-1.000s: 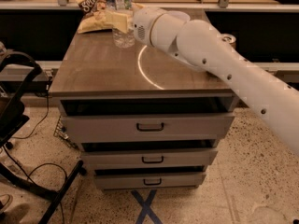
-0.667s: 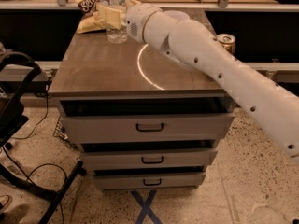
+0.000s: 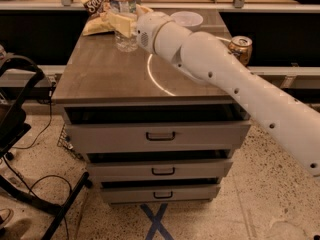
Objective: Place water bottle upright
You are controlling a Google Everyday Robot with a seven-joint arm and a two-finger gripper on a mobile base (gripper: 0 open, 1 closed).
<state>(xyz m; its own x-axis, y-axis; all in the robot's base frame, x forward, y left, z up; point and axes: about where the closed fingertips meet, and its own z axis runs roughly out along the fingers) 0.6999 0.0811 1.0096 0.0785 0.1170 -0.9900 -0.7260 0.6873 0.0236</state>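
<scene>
The water bottle (image 3: 125, 36) is clear and ribbed, with a pale label band. It is held upright in the air above the back left of the wooden cabinet top (image 3: 110, 76), and its cap is cut off by the top edge of the view. My gripper (image 3: 121, 23), with pale yellow fingers (image 3: 116, 22), is closed around the bottle's middle. The white arm reaches in from the lower right across the top.
A snack bag (image 3: 95, 1) lies behind and left of the bottle. A white bowl (image 3: 187, 19) sits at the back. A golden-brown can (image 3: 241, 48) stands at the right edge. Drawers (image 3: 160, 134) are below, and a black chair (image 3: 15, 124) stands at the left.
The arm and gripper have shifted a little left and toward the front of the top, carrying the bottle with them. The can at the right edge has come into view.
</scene>
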